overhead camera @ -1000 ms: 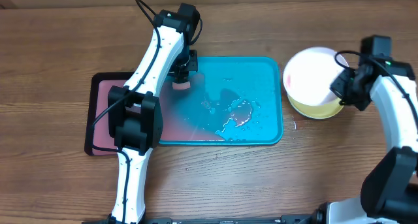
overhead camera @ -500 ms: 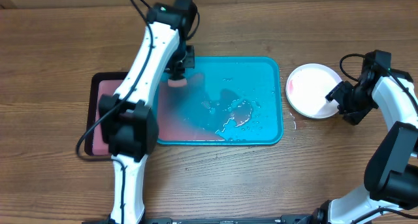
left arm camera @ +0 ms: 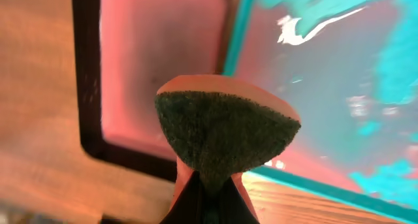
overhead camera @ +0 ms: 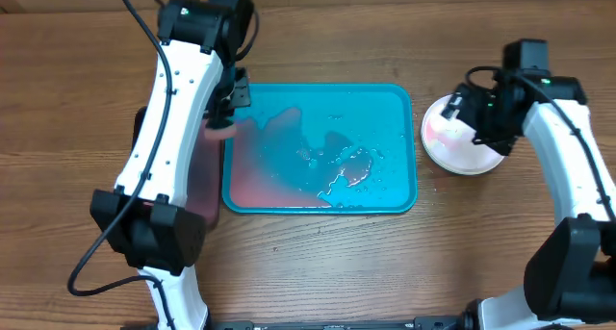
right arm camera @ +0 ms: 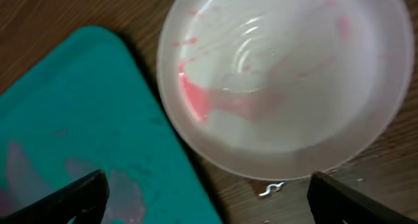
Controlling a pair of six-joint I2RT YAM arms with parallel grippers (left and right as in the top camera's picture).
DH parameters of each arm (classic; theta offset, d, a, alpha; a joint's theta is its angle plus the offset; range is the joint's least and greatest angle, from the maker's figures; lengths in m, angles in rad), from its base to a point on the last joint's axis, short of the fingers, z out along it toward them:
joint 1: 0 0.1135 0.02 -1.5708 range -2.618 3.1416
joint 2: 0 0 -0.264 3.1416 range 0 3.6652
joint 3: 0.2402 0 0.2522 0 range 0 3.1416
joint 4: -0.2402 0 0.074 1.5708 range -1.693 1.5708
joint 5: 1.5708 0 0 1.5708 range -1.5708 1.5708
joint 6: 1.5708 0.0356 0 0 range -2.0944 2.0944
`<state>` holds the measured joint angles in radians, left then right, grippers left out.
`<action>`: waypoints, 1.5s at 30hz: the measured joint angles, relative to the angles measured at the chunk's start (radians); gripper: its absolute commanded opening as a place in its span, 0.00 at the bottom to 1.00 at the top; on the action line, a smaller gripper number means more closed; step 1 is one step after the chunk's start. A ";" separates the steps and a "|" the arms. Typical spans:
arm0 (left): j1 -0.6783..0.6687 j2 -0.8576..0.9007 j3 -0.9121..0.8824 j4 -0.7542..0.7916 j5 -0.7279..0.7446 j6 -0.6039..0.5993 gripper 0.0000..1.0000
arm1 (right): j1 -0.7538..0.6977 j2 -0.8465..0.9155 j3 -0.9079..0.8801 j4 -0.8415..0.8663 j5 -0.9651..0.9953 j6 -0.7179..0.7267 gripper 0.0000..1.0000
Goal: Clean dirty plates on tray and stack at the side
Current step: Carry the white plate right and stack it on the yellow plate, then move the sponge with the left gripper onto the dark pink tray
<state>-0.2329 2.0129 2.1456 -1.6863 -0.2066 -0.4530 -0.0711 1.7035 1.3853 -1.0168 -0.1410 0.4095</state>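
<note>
A white plate (overhead camera: 452, 142) (right arm camera: 281, 74) with faint red-pink smears lies flat on a yellow plate, just right of the turquoise tray (overhead camera: 385, 104) (right arm camera: 72, 113). My right gripper (overhead camera: 481, 118) (right arm camera: 212, 204) hovers over the plate, open, with nothing between its fingers. My left gripper (overhead camera: 223, 128) (left arm camera: 209, 198) is shut on a pink sponge (left arm camera: 225, 136) with a dark green scouring face. It is held over the tray's left rim. No plates stand on the tray, which holds a pinkish wet film and a puddle (overhead camera: 346, 166).
A smaller black-rimmed pinkish tray (overhead camera: 205, 181) (left arm camera: 150, 67) lies against the turquoise tray's left side, mostly hidden under my left arm. Water drops (right arm camera: 271, 188) dot the wooden table between the plate and the tray.
My right gripper opened and let go of the white plate, which now lies flat by the tray. The left arm carried the sponge leftward to the tray's left rim.
</note>
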 measured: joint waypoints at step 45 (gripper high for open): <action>0.105 -0.348 -1.203 1.024 -0.297 -0.267 0.61 | 0.125 -0.001 0.002 0.024 -0.009 -0.010 1.00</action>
<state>-0.1284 1.6646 0.9424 -0.6624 -0.5037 -0.7204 0.0540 1.7027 1.3869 -0.9924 -0.1497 0.3992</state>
